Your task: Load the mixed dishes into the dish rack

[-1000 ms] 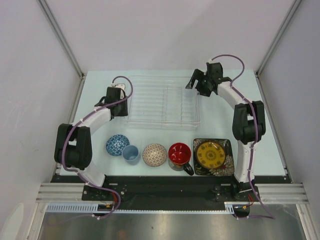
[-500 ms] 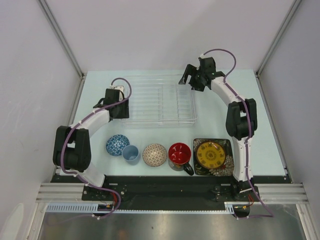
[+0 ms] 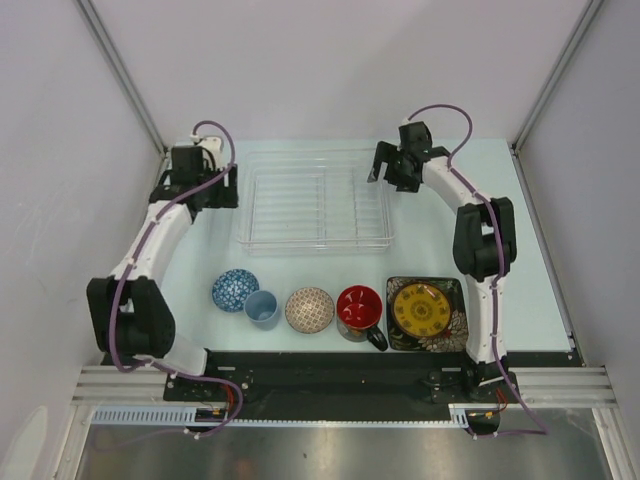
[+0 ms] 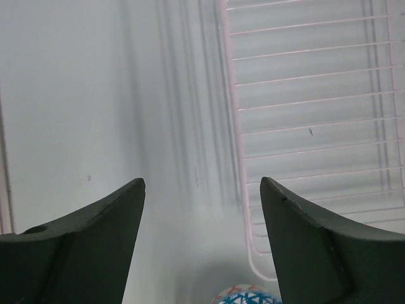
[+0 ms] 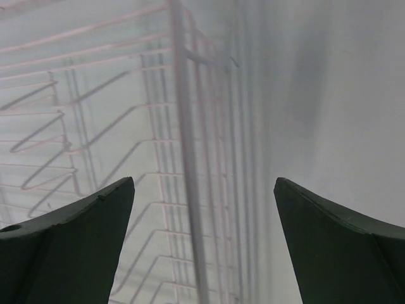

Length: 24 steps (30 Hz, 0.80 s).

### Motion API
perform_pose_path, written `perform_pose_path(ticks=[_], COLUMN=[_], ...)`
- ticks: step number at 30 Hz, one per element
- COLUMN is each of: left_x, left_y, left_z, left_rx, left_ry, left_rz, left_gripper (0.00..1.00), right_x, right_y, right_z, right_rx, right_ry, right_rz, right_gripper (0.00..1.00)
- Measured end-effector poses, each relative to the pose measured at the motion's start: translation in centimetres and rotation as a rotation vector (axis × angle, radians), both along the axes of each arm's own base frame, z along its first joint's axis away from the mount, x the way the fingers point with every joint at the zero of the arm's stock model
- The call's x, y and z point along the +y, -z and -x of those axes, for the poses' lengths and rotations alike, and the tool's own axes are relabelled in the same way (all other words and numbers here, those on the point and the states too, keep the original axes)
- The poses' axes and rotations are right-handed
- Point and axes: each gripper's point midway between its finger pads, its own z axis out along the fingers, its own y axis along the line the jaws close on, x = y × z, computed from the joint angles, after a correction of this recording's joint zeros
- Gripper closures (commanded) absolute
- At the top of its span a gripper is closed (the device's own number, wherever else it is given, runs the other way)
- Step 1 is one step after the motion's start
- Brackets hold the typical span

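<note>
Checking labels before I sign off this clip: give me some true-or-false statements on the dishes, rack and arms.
1. The clear ribbed plastic dish rack holds no dishes. True.
2. The yellow round plate lies on the black floral square plate. True.
3. The left arm's jaws grip the blue patterned bowl. False: they stand open and empty.
4. The red-inside dark mug stands in the rack. False: it stands on the table beside the beige patterned bowl.

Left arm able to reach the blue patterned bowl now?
Likely yes. The left gripper is open, left of the dish rack; the blue patterned bowl sits uncovered at the row's left end, only the small light-blue cup beside it.
</note>
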Motion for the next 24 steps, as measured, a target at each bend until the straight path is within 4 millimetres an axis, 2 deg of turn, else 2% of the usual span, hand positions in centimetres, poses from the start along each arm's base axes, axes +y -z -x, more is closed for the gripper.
perform_pose_path(ticks=[5,8,10,12,15,19,21,24], left_x=[3.7,4.6,4.2,3.8,3.1,2.5,2.4,2.5], left_y=[-2.5,-2.6,-1.5,-0.3,2.8,6.8,8.0,8.5], left_z=[2.9,5.5,7.9,9.4,11.6,14.7,15.8,16.5], left_rx=[-0.014,-0.012,0.02,0.058,0.15,0.28,0.322,0.345], left_ry=[0.007,0.034,0.083,0.119,0.182,0.241,0.26,0.279], left_rz=[-0.032,-0.063,-0.076,-0.074,-0.061,-0.039,-0.037,-0.041], left_gripper=[0.23,0.25,0.28,0.31,0.37,0.47,0.48,0.48], right_x=[-3.5,-5.3,-6.0,-6.4,-7.0,-7.0,-6.9,-6.9], right_y=[-0.1,-1.4,-2.5,-3.5,-5.2,-8.8,-10.7,-13.2], right_z=[1.7,3.1,4.2,5.1,6.8,8.2,8.5,9.1], right_rx=[0.032,0.025,0.01,-0.007,-0.043,-0.119,-0.162,-0.214], right_ry=[0.074,0.116,0.139,0.156,0.173,0.181,0.183,0.189], right_rz=[0.111,0.155,0.186,0.208,0.225,0.211,0.193,0.164], right_gripper=[0.0,0.0,0.0,0.0,0.0,0.0,0.0,0.01])
